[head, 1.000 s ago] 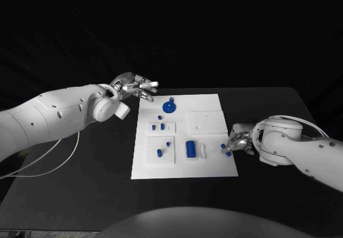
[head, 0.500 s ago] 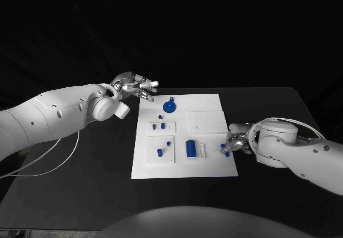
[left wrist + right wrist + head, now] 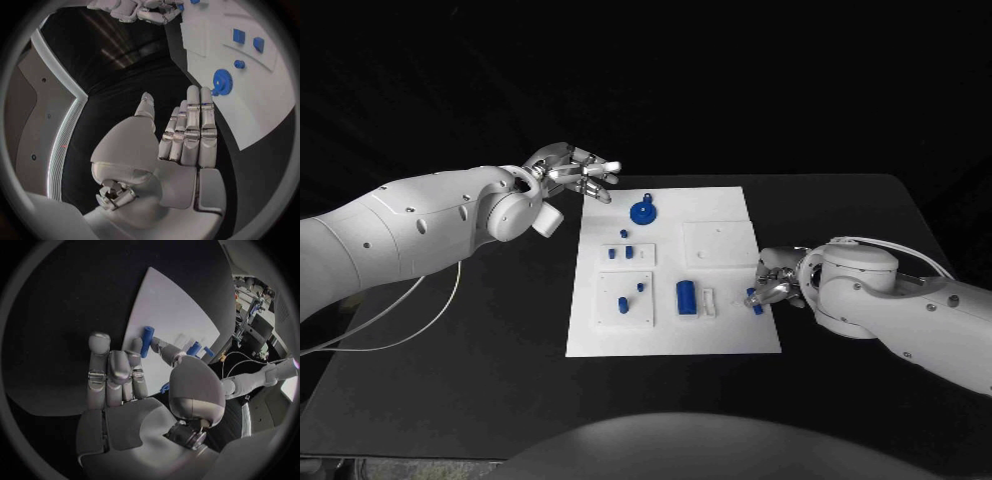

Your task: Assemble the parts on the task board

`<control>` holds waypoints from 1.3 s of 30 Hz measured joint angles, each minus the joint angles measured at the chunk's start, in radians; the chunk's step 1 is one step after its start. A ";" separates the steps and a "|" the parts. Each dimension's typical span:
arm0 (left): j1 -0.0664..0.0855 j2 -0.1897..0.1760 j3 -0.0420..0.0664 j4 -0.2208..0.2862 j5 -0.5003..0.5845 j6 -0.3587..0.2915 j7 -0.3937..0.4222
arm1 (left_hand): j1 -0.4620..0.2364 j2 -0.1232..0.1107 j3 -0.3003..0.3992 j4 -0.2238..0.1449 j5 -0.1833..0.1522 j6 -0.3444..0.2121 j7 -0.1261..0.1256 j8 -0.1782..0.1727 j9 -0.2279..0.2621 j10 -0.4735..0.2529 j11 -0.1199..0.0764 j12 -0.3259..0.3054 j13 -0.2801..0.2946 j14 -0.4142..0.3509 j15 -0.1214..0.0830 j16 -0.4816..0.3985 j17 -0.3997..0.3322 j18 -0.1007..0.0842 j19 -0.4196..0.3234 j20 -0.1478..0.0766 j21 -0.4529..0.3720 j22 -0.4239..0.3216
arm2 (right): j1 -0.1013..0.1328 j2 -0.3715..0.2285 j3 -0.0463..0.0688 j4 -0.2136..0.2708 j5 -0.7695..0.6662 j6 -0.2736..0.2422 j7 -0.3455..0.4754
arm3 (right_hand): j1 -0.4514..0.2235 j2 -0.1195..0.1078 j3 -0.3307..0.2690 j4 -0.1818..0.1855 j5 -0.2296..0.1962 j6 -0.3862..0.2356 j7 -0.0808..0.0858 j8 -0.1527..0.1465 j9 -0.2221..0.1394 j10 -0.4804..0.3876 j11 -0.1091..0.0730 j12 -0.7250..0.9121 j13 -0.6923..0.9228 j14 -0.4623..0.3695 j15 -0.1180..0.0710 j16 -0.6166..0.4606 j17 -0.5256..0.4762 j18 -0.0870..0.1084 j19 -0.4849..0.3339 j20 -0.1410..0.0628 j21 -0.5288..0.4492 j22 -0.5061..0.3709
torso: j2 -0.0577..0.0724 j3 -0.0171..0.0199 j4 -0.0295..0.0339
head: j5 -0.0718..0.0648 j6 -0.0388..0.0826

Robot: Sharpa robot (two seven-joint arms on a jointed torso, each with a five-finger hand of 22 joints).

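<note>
Right robot hand (image 3: 772, 287) sits at the right edge of the task board (image 3: 733, 335), near half. It pinches a small blue peg (image 3: 147, 341) between thumb and a finger; the other fingers lie loosely alongside, not spread. In the head view the peg (image 3: 756, 302) shows just below the fingers, over the board's right margin, with its long axis tilted rather than upright.

Key relation: the open seats lie to the left of this robot hand. Just beside the peg, leftward, is a small white bracket (image 3: 711, 303), then the blue cylinder (image 3: 685, 298), its long axis running near to far. The right hand is clearly the nearer one to these; my judgement is that the next move is a short leftward carry and a turn of the peg toward upright.

Count on the board, near to far: one raised white block (image 3: 626, 300) at near left carrying two small blue pegs; one smaller block (image 3: 627, 256) with two blue pegs; one loose blue peg beyond it; one plain white square plate (image 3: 720, 243) at right; one blue gear (image 3: 643, 211) at far centre.

Left robot hand (image 3: 574, 172) hovers off the board's far left corner over the bench (image 3: 473, 380), fingers extended and holding nothing.
</note>
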 measured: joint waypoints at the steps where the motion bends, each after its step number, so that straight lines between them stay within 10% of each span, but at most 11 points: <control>1: 0.000 0.000 0.000 0.000 0.000 0.000 0.000 | 0.000 0.000 0.000 0.000 0.000 0.000 0.000 0.000 0.000 0.000 0.000 0.000 0.000 0.000 0.000 0.000 0.000 0.000 0.000 0.000 0.000 0.000 | 0.000 0.000 0.000 0.000 0.000 -0.001 0.002 | -0.004 0.004 0.004 -0.001 0.008 0.000 0.000 0.000 0.001 -0.001 0.001 -0.002 -0.002 -0.005 0.000 -0.003 -0.001 0.000 0.000 0.000 -0.004 0.000 | 0.000 0.0000 -0.0001 | 0.000 0.000; 15: 0.000 0.000 0.000 0.000 0.000 0.001 -0.002 | 0.000 0.000 0.000 0.000 0.000 0.000 0.000 0.000 0.000 0.000 0.000 0.000 0.000 0.000 0.000 0.000 0.000 0.000 0.000 0.000 0.000 0.000 | -0.002 -0.001 -0.004 -0.002 0.018 -0.029 0.039 | -0.029 0.030 0.025 0.012 0.101 -0.017 0.025 0.035 0.082 -0.020 0.009 -0.027 -0.027 -0.010 -0.001 -0.012 -0.006 0.001 0.000 0.000 -0.022 0.000 | 0.000 0.0001 0.0001 | 0.004 -0.001; 29: 0.000 -0.001 0.000 0.001 0.000 0.004 -0.005 | 0.000 0.000 0.000 0.000 0.000 0.000 0.000 0.000 0.000 0.000 0.000 0.000 0.000 0.000 0.000 0.000 0.000 0.000 0.000 0.000 0.000 0.000 | -0.016 0.004 -0.009 0.021 0.109 -0.090 0.067 | -0.013 0.014 0.009 -0.005 0.153 -0.029 0.036 0.021 0.066 -0.022 0.006 -0.036 -0.032 -0.010 -0.001 -0.012 -0.006 0.001 0.000 0.000 -0.022 0.001 | 0.001 -0.0004 0.0005 | 0.010 0.000; 39: 0.000 0.000 0.000 0.002 0.000 0.008 -0.008 | 0.000 0.000 0.000 0.000 0.000 0.000 0.000 0.000 0.000 0.000 0.000 0.000 0.000 -0.007 0.000 0.000 0.000 0.000 0.000 0.000 0.000 0.000 | -0.029 0.018 0.009 0.034 0.211 -0.096 0.062 | -0.009 0.018 0.002 -0.012 0.180 -0.048 0.032 0.019 0.061 -0.024 0.006 -0.036 -0.033 -0.010 -0.001 -0.012 -0.006 0.001 0.000 0.000 -0.021 0.001 | 0.000 -0.0006 0.0005 | 0.009 0.002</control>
